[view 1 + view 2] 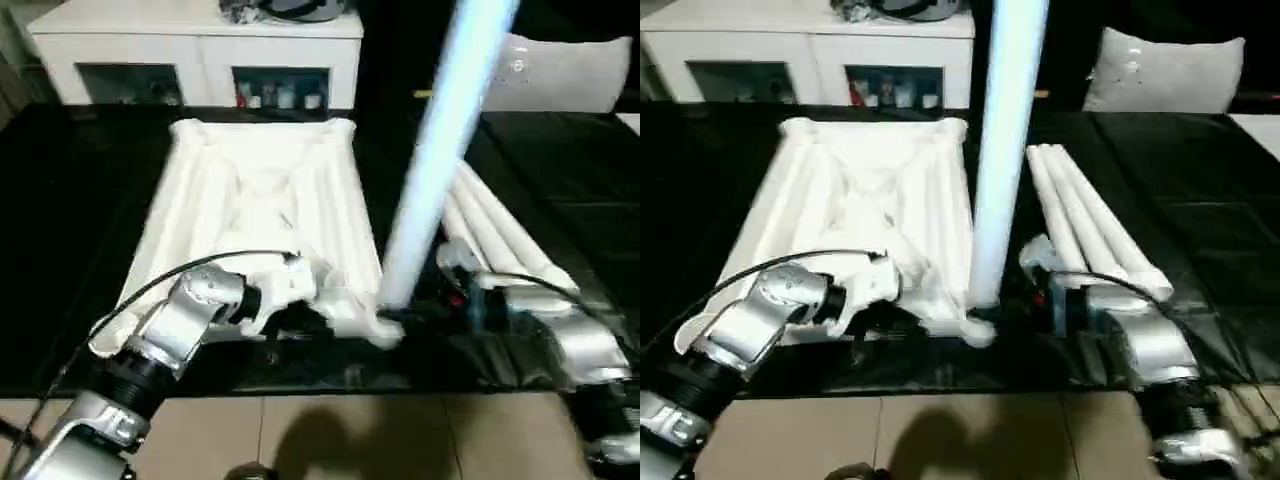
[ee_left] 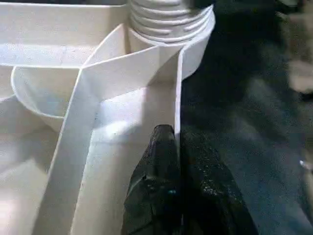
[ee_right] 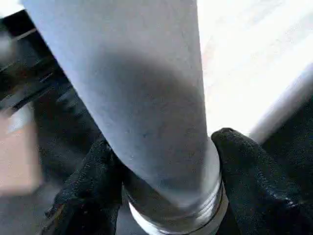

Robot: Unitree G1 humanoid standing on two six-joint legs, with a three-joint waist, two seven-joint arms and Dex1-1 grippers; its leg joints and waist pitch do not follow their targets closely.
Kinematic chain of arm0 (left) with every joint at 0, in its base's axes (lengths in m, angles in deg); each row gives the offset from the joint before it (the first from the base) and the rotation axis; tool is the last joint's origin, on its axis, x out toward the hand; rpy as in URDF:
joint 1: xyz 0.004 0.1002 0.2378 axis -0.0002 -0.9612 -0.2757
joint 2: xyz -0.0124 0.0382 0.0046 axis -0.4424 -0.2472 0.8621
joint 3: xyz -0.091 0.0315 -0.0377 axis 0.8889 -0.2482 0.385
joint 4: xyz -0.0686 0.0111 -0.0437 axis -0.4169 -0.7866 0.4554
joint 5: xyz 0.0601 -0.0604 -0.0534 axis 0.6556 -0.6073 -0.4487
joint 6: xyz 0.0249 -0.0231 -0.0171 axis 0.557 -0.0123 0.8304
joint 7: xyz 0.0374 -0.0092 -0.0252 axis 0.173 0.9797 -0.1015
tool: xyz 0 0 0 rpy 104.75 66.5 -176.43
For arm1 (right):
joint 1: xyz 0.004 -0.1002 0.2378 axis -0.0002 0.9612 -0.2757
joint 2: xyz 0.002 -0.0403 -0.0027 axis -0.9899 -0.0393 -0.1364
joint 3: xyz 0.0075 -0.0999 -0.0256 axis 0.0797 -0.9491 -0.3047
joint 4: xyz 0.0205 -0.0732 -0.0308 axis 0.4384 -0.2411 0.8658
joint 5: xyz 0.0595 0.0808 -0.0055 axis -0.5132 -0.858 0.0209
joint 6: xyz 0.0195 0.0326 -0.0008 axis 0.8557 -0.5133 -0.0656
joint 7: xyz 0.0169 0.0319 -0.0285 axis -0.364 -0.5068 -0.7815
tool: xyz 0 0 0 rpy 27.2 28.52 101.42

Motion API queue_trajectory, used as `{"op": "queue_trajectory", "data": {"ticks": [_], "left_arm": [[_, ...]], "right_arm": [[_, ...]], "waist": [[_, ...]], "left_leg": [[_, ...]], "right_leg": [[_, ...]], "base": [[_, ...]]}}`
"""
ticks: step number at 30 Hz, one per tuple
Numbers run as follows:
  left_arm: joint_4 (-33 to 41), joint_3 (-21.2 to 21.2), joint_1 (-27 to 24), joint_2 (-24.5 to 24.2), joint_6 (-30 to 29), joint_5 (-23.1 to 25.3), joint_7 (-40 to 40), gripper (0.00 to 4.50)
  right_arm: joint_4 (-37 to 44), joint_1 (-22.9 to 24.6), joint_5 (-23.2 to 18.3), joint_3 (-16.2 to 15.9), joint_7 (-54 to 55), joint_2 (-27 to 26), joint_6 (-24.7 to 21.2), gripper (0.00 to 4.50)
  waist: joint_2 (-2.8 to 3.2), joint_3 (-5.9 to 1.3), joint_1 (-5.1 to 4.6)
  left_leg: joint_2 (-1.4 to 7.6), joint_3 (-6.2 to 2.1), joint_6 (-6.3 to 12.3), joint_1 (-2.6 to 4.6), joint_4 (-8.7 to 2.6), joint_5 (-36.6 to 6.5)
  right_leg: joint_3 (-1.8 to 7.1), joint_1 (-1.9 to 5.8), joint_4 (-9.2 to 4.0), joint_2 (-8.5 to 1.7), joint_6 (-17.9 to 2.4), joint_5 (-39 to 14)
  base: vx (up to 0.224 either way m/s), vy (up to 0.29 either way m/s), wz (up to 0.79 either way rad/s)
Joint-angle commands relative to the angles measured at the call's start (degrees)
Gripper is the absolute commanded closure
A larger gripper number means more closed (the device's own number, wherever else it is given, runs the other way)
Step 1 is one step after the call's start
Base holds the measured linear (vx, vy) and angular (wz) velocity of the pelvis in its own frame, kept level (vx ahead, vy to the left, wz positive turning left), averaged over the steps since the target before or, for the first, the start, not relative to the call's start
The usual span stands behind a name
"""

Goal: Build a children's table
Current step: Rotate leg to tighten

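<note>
I had the children's table (image 1: 262, 215) lying upside down, ribbed underside up, on the black bench (image 1: 70, 180) toward its near edge, with one leg (image 1: 1005, 150) standing in the near right corner socket (image 1: 975, 328). My left tool (image 2: 168, 147) was pinched together on the thin rim wall of the top beside that socket, steadying it. My right tool (image 3: 161, 171) had a finger on each side of the leg just above its threaded collar, hugging it; I judged it a grip for turning. To do this well I wanted the left clamp firm so the top could not swivel, and the leg kept square to the socket so the threads would not cross. The leg's long axis ran nearly upright, threaded end down, free end up. Three spare legs (image 1: 1090, 225) lay side by side right of the top, long axes running from the bench's near edge toward the far one
</note>
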Motion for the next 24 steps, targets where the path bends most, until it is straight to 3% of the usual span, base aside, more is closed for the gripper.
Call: {"op": "queue_trajectory", "data": {"ticks": [1, 4, 5, 9, 10, 11, 13, 14, 16, 24], "left_arm": [[2.6, 0.5, 0.9, 5.1, -3.6, -2.3, 4.6, 4.50], [2.4, 1.5, 1.4, 7.3, -6.0, -2.4, 7.9, 4.50], [1.7, 2.7, 2.1, 10.6, -8.1, -1.9, 12.8, 4.50], [0.0, 3.7, 3.4, 15.7, -8.8, -0.5, 19.9, 4.50], [0.1, 3.6, 3.4, 16.2, -9.0, -0.2, 20.4, 4.50], [0.3, 2.7, 3.4, 15.9, -8.8, 0.9, 20.4, 4.50], [0.6, 2.2, 3.2, 15.3, -8.6, 1.2, 19.9, 4.50], [0.8, 2.2, 3.0, 14.9, -8.6, 1.2, 19.7, 4.50], [1.1, 2.0, 2.8, 13.8, -8.3, 1.4, 19.2, 4.50], [-0.1, 1.2, 2.6, 8.9, -3.2, 1.8, 13.9, 4.50]], "right_arm": [[-3.5, -2.7, 1.3, 0.8, 10.5, -3.7, -2.6, 1.99], [-5.1, -4.0, 1.8, 2.0, 15.1, -5.7, -3.8, 1.99], [-7.8, -5.6, 3.5, 2.4, 20.4, -7.3, -3.2, 1.99], [-9.9, -6.6, 5.0, 3.0, 24.2, -9.4, -0.7, 1.99], [-10.0, -6.7, 5.1, 3.3, 24.6, -9.7, -0.8, 1.64], [-9.6, -6.3, 5.6, 3.1, 24.4, -9.6, 0.1, 1.29], [-8.9, -5.7, 5.4, 2.9, 23.6, -9.3, 0.4, 1.26], [-8.3, -5.4, 5.0, 3.1, 23.1, -9.1, 0.3, 1.26], [-7.2, -4.5, 4.3, 3.1, 21.8, -8.5, 1.1, 0.90], [-2.0, -0.9, 2.3, 3.0, 12.1, -3.2, 3.9, 0.30]], "waist": [[-0.43, -2.66, -0.66], [-0.53, -2.83, -1.33], [-0.48, -2.79, -1.48], [-0.57, -3.00, -1.24], [-0.65, -3.13, -1.04], [-0.65, -3.23, -0.80], [-0.63, -3.29, -0.64], [-0.35, -3.27, -0.49], [-0.41, -3.26, -0.21], [-0.38, -2.89, 0.69]], "left_leg": [[3.51, -2.55, -2.70, 1.31, -4.66, -18.2], [3.33, -2.29, -1.72, 1.43, -4.30, -17.5], [3.33, -2.17, -1.43, 1.31, -4.29, -17.2], [3.32, -1.93, -0.04, 1.29, -3.94, -14.0], [3.30, -1.87, 0.82, 1.16, -3.84, -12.1], [3.26, -1.84, 1.78, 0.99, -3.71, -10.1], [3.23, -1.70, 2.79, 0.96, -3.59, -8.7], [3.27, -1.75, 2.94, 1.02, -3.57, -8.4], [3.37, -1.68, 3.40, 1.03, -3.52, -8.2], [3.71, -1.91, 2.12, 1.29, -3.99, -11.8]], "right_leg": [[1.88, 1.16, -5.00, -5.09, -11.7, -20.5], [2.03, 1.12, -5.38, -4.89, -11.5, -17.6], [2.12, 0.99, -5.23, -4.86, -11.8, -16.6], [2.07, 1.33, -5.23, -4.79, -12.3, -12.3], [2.06, 1.54, -4.98, -4.74, -12.5, -9.6], [1.97, 1.73, -4.75, -4.72, -12.8, -7.0], [1.86, 1.79, -4.51, -4.64, -13.2, -4.4], [1.83, 1.75, -4.47, -4.71, -13.5, -3.9], [1.75, 1.87, -4.48, -4.75, -13.8, -2.8], [1.62, 1.81, -4.99, -4.89, -12.3, -8.5]], "base": [[0.000, 0.000, 0.00], [0.000, 0.000, 0.00], [0.000, 0.000, 0.00], [0.000, 0.000, 0.00], [0.000, 0.000, 0.00], [0.000, 0.000, 0.00], [0.000, 0.000, 0.00], [0.000, 0.000, 0.00], [0.000, 0.000, 0.00], [0.000, 0.000, 0.00]]}}
